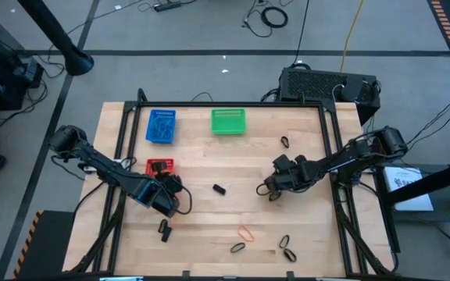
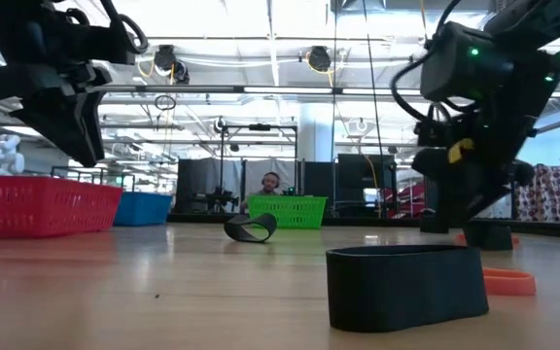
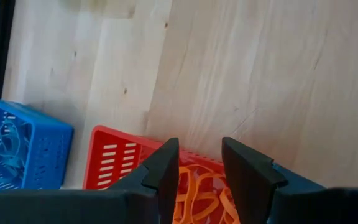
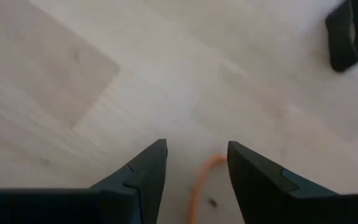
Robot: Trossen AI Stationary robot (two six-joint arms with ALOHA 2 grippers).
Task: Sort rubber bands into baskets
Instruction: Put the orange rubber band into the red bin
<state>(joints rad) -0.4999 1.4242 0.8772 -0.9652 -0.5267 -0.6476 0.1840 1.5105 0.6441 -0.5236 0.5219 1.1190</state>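
Note:
My left gripper hangs open with nothing between its fingers, above the red basket, which holds orange rubber bands. The blue basket with blue bands and the green basket stand at the table's far side. My right gripper is open, low over the table's right middle. Its fingers stand on either side of an orange rubber band that lies flat on the wood. A black band lies farther off.
Loose bands lie about the table: black ones at the middle, the far right, the near left and the near right, and an orange one near the front. A black band lies between the two arms.

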